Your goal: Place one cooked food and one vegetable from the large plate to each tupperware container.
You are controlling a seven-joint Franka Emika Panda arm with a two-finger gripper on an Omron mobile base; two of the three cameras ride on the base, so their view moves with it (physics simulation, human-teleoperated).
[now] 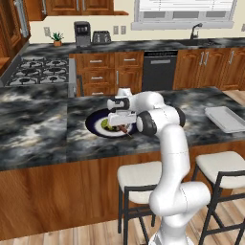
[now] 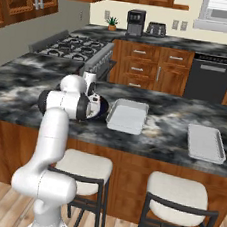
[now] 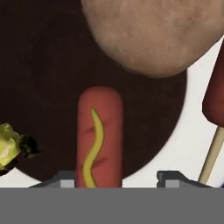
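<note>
A: Where's the large plate?
B: On the dark marbled surface, under the hand; the two tupperware containers lie on the same surface to its right, one just beside it, one well apart.
A: What's on it?
B: A hot dog with a yellow mustard squiggle, a pale rounded lump, a red corn dog on a stick, a leafy green bit.
A: The fingers?
B: Either side of the hot dog; gripping or not, I cannot tell.
A: Any writing?
B: None readable.
</note>
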